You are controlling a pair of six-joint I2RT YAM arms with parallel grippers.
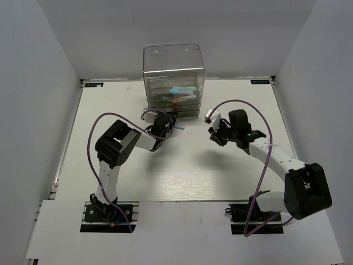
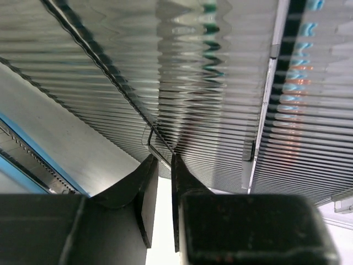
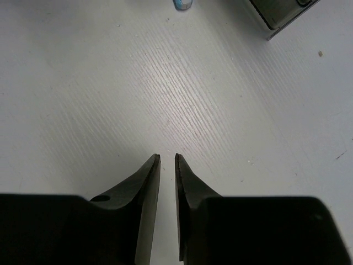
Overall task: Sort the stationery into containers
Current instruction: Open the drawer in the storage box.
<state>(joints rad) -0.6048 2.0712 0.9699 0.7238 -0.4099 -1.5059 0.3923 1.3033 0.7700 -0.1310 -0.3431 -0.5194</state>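
White surface bears one light blue marker just before the drawers, which seem to hold the other pens, while the left pincer sits narrow at a drawer handle and the right pincer hangs narrow, empty.

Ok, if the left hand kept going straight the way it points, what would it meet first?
Probably the ribbed front of the drawer unit, almost at once: the left hand is right against it, with a thin handle between its fingers.
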